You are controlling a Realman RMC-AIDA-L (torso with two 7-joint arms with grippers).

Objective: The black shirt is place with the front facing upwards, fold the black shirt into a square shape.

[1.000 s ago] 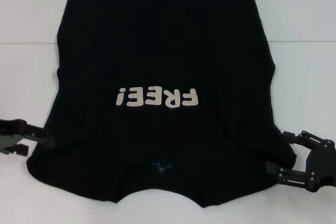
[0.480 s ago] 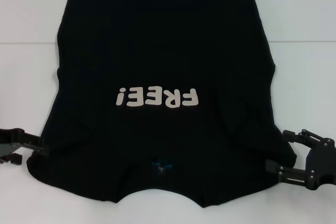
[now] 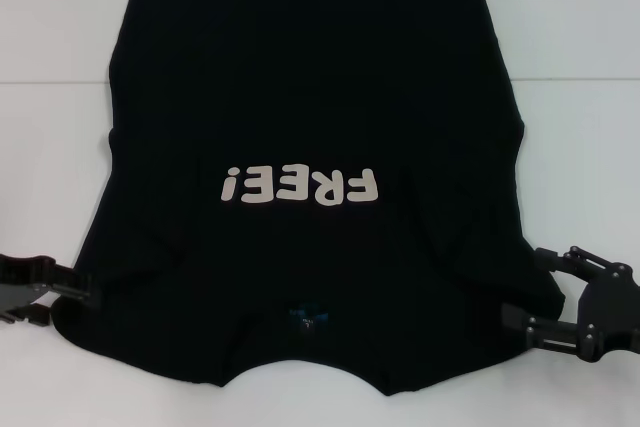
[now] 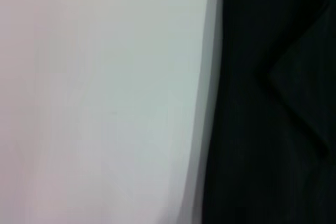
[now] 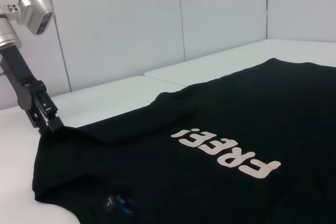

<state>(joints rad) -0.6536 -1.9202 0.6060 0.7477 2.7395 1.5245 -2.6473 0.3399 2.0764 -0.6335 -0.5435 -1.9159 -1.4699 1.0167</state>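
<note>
Lying flat across the middle of the white bench [image 3: 580, 27], the black shirt [image 3: 310, 97] has the left pincer [image 3: 88, 290], fingers unreadable, at its lower-left shoulder corner and the open right pincer [image 3: 520, 287] flanking its lower-right corner.

Head view overhead; left wrist close on black shirt [image 4: 273, 103] edge; right wrist low, sharing lettering.

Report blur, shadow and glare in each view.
Head view: even light, no glare; the black shirt shows little fold detail. Left wrist view: out of focus, with a soft shadow along the shirt's edge on the white table. Right wrist view: sharp on the lettering, no glare.
</note>
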